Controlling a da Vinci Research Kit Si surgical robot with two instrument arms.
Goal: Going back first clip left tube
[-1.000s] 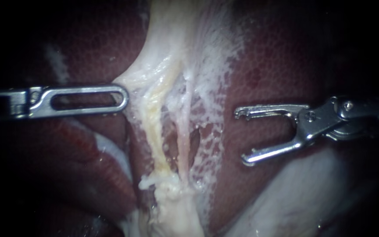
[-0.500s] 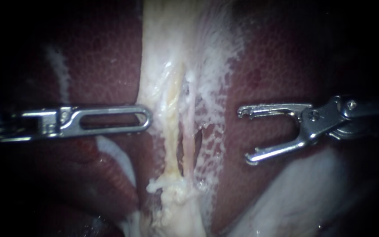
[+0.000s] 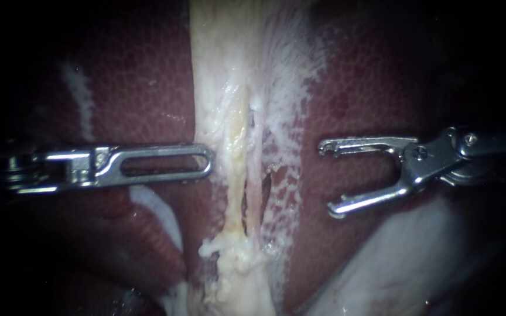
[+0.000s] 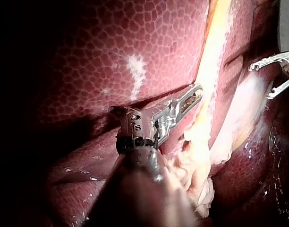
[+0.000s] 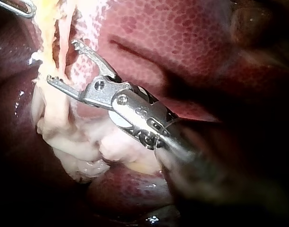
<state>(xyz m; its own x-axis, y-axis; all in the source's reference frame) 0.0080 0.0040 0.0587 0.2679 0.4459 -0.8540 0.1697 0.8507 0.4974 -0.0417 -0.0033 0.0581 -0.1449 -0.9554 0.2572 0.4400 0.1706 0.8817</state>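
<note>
left instrument (image 3: pixel 209 162): it comes in from the left, and its shaft lies level over the liver (image 3: pixel 370 88).
left end effector: the two jaws lie together, closed on the edge of the pale tissue (image 3: pixel 218 88), just beside the left tube (image 3: pixel 233 175) (the slotted flat side of the jaw faces the endoscope).
right instrument (image 3: pixel 327 180): it comes in from the right and stands over the liver, well apart from both tubes.
right end effector: the jaws are spread wide and nothing is between them.
left tube: a yellowish strand in the middle of the endoscope view. It runs between the pale tissue edge and the right tube (image 3: pixel 255 181), and a narrow dark slit separates the two in their lower part.
lower end: both tubes meet in a pale lump (image 3: pixel 235 257).
</note>
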